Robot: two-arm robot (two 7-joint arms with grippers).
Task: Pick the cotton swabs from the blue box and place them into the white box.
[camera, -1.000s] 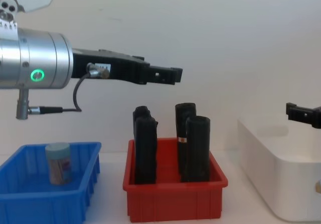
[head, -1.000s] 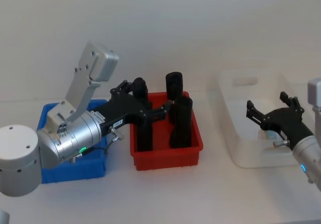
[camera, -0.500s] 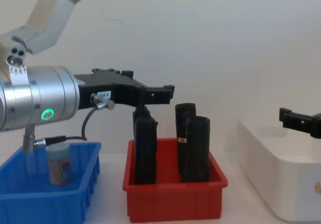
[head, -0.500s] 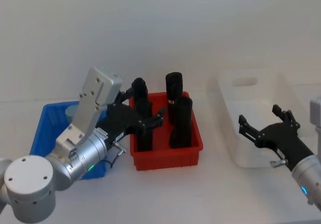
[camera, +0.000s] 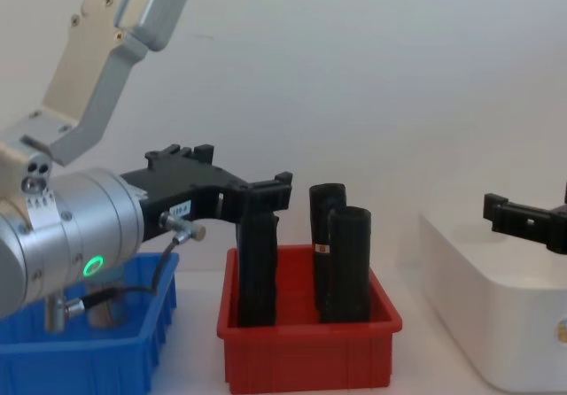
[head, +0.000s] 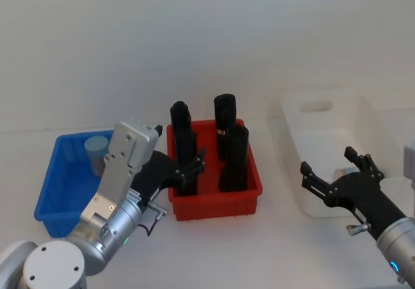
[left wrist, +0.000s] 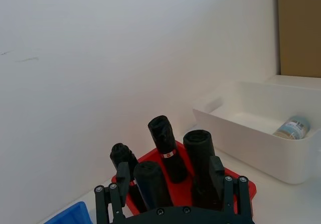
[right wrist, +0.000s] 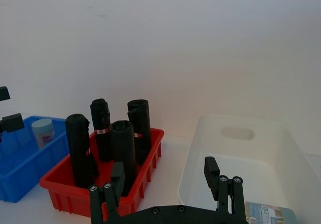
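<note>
I count 2 swab tubs (head: 96,151), clear with pale blue-grey lids: 1 upright in the blue box's (head: 48,186) back corner, the other tub (right wrist: 268,215) lying in the white box (head: 324,105). Between the boxes, a red bin (head: 214,208) holds 4 black blocks (head: 235,156). My left gripper (left wrist: 168,168), wide and empty, hovers by that bin. My right gripper (head: 327,161), wide and empty, hangs at the white box's near edge.

Blue box (head: 47,188): bright blue, plain.
Cotton swabs (head: 96,151): clear tub, tan sticks, pale blue-grey lid, light blue band; a like tub (left wrist: 292,129) lies in the white box.
Red bin (head: 217,206): plain red.
Blocks (head: 235,156): black, two with small red-and-white tags.
White box (head: 324,104): glossy white.
Left gripper (left wrist: 168,168), right gripper (head: 327,159): black.
Left arm (camera: 80,227): silver, with a green ring light (camera: 91,265).
</note>
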